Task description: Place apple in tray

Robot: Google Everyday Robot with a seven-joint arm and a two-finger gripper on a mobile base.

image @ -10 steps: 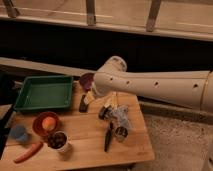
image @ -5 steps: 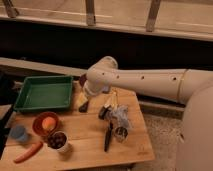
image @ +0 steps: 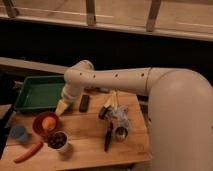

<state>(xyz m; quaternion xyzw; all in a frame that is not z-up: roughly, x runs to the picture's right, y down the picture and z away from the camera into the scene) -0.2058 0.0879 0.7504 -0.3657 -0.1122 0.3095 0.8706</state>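
Gripper (image: 62, 106), wide and empty at the near-right corner of the tray (image: 35, 93), must straddle the apple (image: 48, 122) squarely, clearing the rim of the bowl (image: 35, 123).

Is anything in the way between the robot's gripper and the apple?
Nothing visible is. The open gripper hangs close beside the apple, which sits uncovered in the red bowl. The green tray lies right behind the bowl, with nothing between.
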